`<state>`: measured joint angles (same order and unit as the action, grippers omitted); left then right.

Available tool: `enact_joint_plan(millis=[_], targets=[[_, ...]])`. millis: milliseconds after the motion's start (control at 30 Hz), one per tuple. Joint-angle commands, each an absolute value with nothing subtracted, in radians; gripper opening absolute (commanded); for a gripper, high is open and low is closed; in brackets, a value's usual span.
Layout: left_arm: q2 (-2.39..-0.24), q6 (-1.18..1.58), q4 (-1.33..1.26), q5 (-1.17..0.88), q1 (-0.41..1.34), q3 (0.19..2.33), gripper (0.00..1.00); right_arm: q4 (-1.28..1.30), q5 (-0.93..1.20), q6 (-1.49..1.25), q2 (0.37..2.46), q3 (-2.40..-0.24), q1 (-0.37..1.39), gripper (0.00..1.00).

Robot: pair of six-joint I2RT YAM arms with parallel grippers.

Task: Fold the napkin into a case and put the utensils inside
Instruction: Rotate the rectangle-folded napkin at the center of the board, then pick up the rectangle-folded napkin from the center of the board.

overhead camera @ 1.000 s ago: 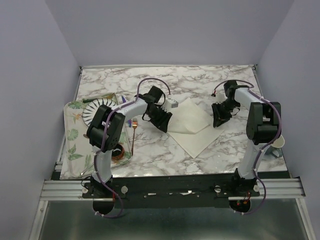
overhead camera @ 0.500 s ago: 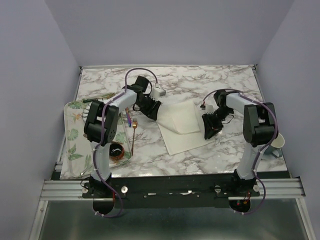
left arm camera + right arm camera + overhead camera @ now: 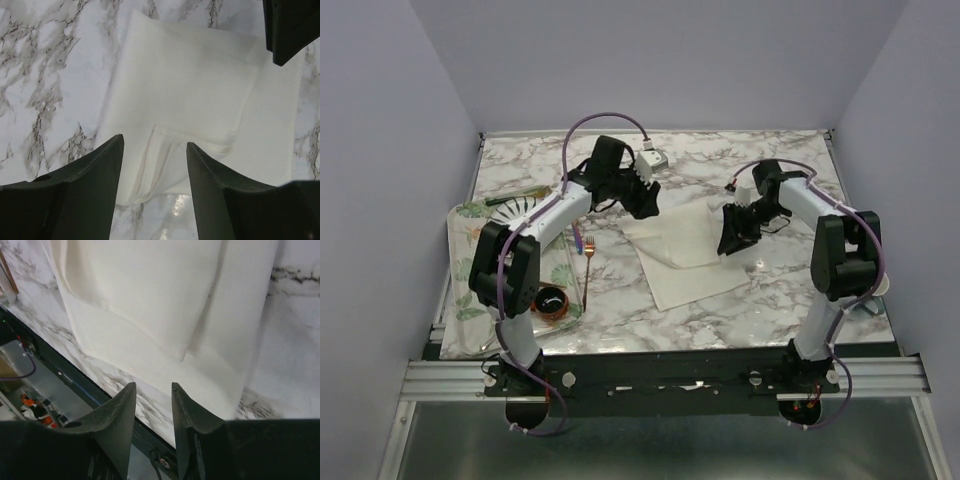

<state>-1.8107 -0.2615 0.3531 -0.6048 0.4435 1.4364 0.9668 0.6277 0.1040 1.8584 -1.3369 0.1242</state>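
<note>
The cream napkin [image 3: 688,255] lies on the marble table, with an upper layer folded over a wider lower layer. My left gripper [image 3: 646,203] hovers at its far left corner, open, nothing between the fingers [image 3: 100,165]; the napkin [image 3: 190,85] shows below them. My right gripper [image 3: 729,238] is at the napkin's far right edge, open and holding nothing, with the napkin [image 3: 150,295] under it. The copper fork [image 3: 587,265] and the purple-blue utensil [image 3: 578,238] lie left of the napkin, apart from both grippers.
A leaf-patterned tray [image 3: 460,275] at the left holds a white plate with black stripes [image 3: 513,211] and a small dark bowl [image 3: 552,301]. A cup [image 3: 878,286] stands at the table's right edge. The right gripper's fingers [image 3: 292,30] show in the left wrist view.
Both grippers opened wider and let go of the napkin's corners after carrying them over. The arms drew back toward the far side; the napkin now lies folded with a top layer.
</note>
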Motion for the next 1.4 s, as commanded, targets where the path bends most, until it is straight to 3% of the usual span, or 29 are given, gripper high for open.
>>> enact_joint_plan(millis=[0,200,533,867,1033,1133,1367], targets=[[-1.900,-0.287,0.319,-0.526,0.501,1.511,0.66,0.897,0.690,0.003,1.965,-1.376,0.121,0.43],[-2.039,-0.308,0.454,-0.497,0.525,1.652,0.66,0.876,0.629,-0.049,2.032,-1.384,0.123,0.43],[-2.137,-0.311,0.561,-0.482,0.525,1.703,0.68,0.870,0.637,-0.064,2.083,-1.396,0.123,0.41],[-2.198,-0.287,0.664,-0.581,0.512,1.727,0.67,0.868,0.635,-0.071,2.095,-1.396,0.123,0.28],[-2.191,-0.276,0.695,-0.673,0.489,1.724,0.59,0.868,0.623,-0.071,2.097,-1.401,0.123,0.15],[-2.157,-0.291,0.698,-0.727,0.460,1.698,0.52,0.868,0.620,-0.071,2.098,-1.404,0.123,0.01],[-2.060,-0.511,0.831,-0.807,0.428,1.623,0.40,0.870,0.606,-0.068,2.095,-1.405,0.123,0.01]])
